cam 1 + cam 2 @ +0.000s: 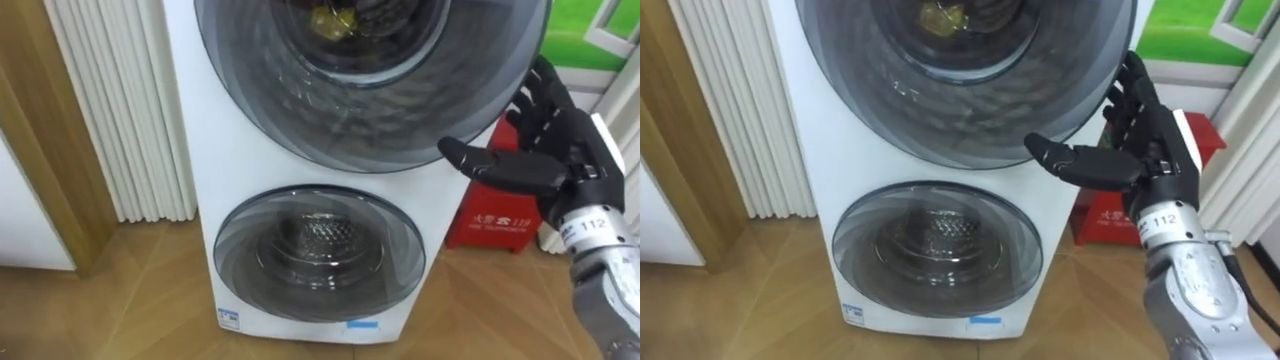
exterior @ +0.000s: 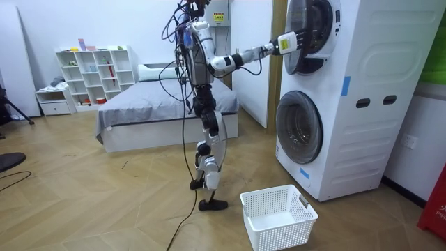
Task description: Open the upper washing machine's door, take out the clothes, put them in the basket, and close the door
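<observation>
Up behind the top door (image 1: pixel 300 110) of the washing machine (image 1: pixel 190 150) we see yellow clothes (image 1: pixel 335 20) — soft, light, floppy, we think. Our right hand (image 1: pixel 556 148) is by the door's edge, fingers straight, holding nothing. We should grab a big bunch, not a thin corner.

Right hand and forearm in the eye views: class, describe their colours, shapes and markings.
The right hand is black, with slim segmented fingers and a thick thumb. A small white tag with dark print sits at its back. The forearm is a rounded silver-grey metal casing.
</observation>
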